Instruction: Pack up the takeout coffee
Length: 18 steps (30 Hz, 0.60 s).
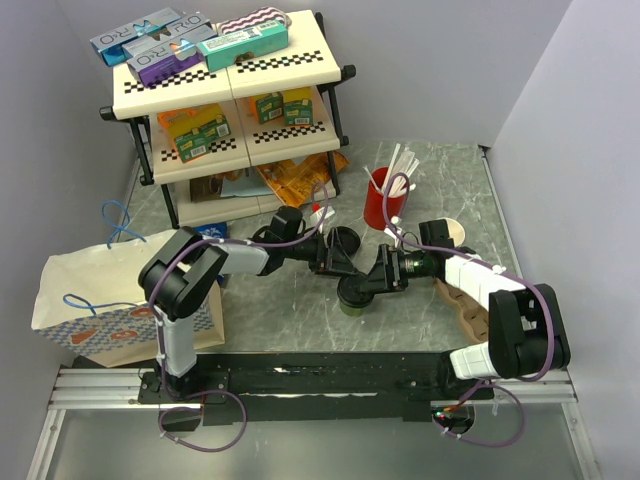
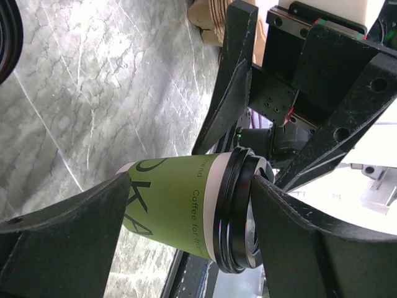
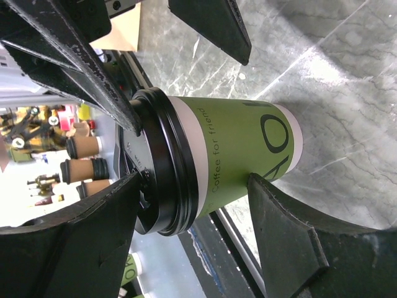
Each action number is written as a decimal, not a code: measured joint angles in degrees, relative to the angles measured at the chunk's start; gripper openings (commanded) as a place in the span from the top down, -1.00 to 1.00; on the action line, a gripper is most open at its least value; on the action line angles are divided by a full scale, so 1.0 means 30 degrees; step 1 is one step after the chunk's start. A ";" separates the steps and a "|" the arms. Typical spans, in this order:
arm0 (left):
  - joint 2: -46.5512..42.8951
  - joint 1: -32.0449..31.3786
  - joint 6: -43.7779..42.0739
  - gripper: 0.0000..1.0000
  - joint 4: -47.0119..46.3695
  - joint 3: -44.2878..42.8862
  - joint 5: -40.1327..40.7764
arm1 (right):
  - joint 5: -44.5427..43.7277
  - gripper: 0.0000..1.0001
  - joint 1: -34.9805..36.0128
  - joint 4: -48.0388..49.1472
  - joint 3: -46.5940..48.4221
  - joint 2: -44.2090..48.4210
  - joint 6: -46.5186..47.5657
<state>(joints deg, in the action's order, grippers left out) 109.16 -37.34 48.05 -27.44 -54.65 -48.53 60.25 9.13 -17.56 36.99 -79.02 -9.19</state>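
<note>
the stone table (image 1: 300,320) lies under both hands. the left gripper (image 2: 192,186) is wide open, and the right gripper (image 3: 192,180) is too. the green cup (image 2: 173,205) stands straight up between them, just past their fingers. its black lid (image 2: 232,211) is on top. i cannot tell if a finger touches it.

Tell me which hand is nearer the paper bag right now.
Left. The left hand is on the bag-facing side of the lidded green cup; the right hand is on the opposite side, farther from the paper bag.
</note>
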 measured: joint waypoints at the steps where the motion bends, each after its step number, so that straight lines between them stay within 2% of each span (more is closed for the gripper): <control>1: 0.0102 0.0000 0.0131 -0.61 -0.0058 -0.0051 -0.0007 | 0.0015 -0.47 0.0000 0.0058 0.0000 -0.0022 -0.0087; 18: 0.0204 -0.0007 0.0962 -0.54 -0.0801 0.0408 0.0568 | 0.0095 -0.41 0.0000 0.0532 0.0000 -0.0299 -0.0663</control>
<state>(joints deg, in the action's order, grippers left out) 109.78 -37.36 50.94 -29.85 -53.43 -46.83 60.53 9.13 -15.97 36.99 -79.92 -11.18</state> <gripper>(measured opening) 0.789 0.707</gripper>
